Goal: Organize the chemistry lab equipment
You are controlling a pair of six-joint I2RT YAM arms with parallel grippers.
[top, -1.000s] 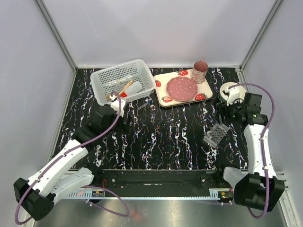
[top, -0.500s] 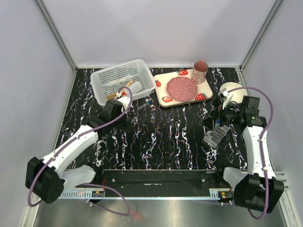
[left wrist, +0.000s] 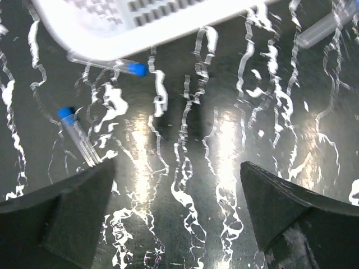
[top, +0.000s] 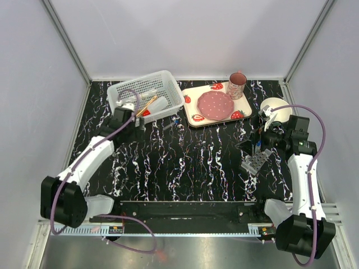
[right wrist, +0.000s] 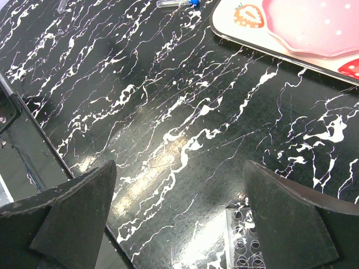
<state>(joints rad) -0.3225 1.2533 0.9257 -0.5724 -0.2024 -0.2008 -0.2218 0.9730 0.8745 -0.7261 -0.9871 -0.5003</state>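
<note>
Your table (top: pixel 196 162) is dark and marbled, and the white basket (top: pixel 178 92) sits on it just beyond the left pincer (left wrist: pixel 179 213). The basket already holds the squeeze bottle (top: pixel 159 104) and the wooden-handled tool (top: pixel 148 103).

Over the last second the left arm has shifted a little from the middle of the basket's near side toward its near left corner. Its pincer hangs spread as wide as it goes, with nothing in it. That brings the strays within reach. One blue-capped vial (left wrist: pixel 79 139) lies on the table just ahead of the finger on the left of the wrist view. A second vial (left wrist: pixel 109 63) lies further ahead, half tucked under the basket's edge.

The right pincer (right wrist: pixel 179 213) has gone from part spread to fully spread in the same second and grips nothing. The tube rack (top: pixel 256 161) lies at an angle on the table just below it, free of both fingers.

I judge the loose vials are your next pick on the left. You still have to take up the rack on the right.
</note>
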